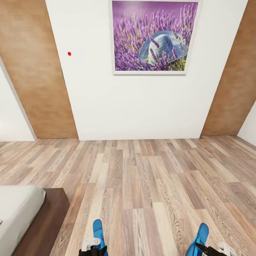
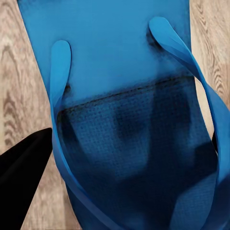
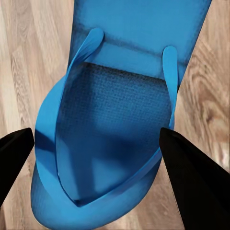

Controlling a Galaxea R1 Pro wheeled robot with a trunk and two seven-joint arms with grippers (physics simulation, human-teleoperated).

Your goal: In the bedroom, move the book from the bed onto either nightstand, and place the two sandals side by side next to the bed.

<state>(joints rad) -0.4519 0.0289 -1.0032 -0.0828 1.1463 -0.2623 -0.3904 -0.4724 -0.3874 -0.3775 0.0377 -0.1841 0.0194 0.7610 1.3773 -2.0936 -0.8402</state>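
Both bright blue sandals are held up over the wood floor at the bottom of the head view. My left gripper (image 1: 93, 249) is shut on the left sandal (image 1: 97, 229), close beside the corner of the bed (image 1: 21, 209). My right gripper (image 1: 210, 249) is shut on the right sandal (image 1: 202, 233), well to the right. In the left wrist view the sandal (image 2: 115, 57) lies strap side up within that gripper (image 2: 132, 136). In the right wrist view the black fingers (image 3: 191, 172) flank the other sandal (image 3: 134, 28) inside my right gripper (image 3: 97, 132). The book and nightstand are out of view.
The bed's dark brown platform frame (image 1: 49, 220) juts out at the lower left. Ahead, wood-plank floor (image 1: 149, 177) runs to a white wall with a lavender picture (image 1: 154, 35) and brown wood panels (image 1: 35, 78) on both sides.
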